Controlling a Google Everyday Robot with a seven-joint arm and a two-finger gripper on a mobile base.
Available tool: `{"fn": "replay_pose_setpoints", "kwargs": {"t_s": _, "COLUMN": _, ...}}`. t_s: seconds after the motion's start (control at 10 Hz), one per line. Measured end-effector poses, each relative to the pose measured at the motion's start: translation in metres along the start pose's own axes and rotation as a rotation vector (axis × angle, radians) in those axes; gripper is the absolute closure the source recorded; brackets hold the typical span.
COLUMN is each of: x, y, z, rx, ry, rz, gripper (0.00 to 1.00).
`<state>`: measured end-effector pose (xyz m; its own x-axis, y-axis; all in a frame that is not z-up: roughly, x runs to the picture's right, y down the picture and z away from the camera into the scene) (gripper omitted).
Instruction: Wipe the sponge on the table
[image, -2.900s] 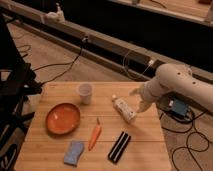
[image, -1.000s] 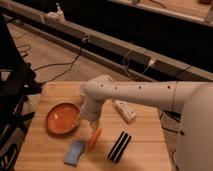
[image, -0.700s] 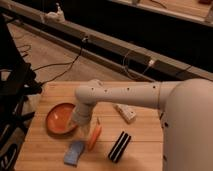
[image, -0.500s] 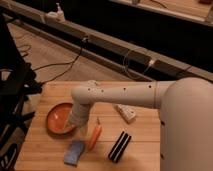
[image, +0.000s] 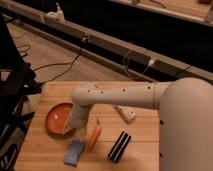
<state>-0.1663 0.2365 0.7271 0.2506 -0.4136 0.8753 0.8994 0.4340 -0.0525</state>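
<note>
Camera view is filled at its right by the white arm (image: 125, 95), bent down over the wooden surface (image: 146, 131). Nearest the camera, the light-blue sponge (image: 75, 152) is seen lying flat on the surface, just in front of the hand (image: 71, 129) and apart from it. A black ribbed block (image: 120, 146) lies well to the hand's right, an orange carrot (image: 94, 136) just beside it. The hand is held low at the right edge of the orange plate (image: 56, 117); it is partly spread. Behind the hand, to its right, a white object (image: 125, 113) is laid. Farther back, cables (image: 60, 65) are strewn.
</note>
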Motion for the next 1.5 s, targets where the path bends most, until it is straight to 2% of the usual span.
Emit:
{"fn": "replay_pose_setpoints", "kwargs": {"t_s": 0.3, "x": -0.011, "y": -0.004, "z": 0.029, "rx": 0.003, "ry": -0.048, "rz": -0.012, "gripper": 0.38}}
{"fn": "replay_pose_setpoints", "kwargs": {"t_s": 0.6, "x": -0.013, "y": 0.004, "z": 0.044, "rx": -0.007, "ry": -0.071, "rz": -0.01, "gripper": 0.38}}
{"fn": "replay_pose_setpoints", "kwargs": {"t_s": 1.1, "x": -0.014, "y": 0.024, "z": 0.051, "rx": -0.027, "ry": -0.077, "rz": 0.044, "gripper": 0.38}}
{"fn": "replay_pose_setpoints", "kwargs": {"t_s": 1.5, "x": -0.013, "y": 0.038, "z": 0.06, "rx": -0.067, "ry": -0.1, "rz": 0.075, "gripper": 0.38}}
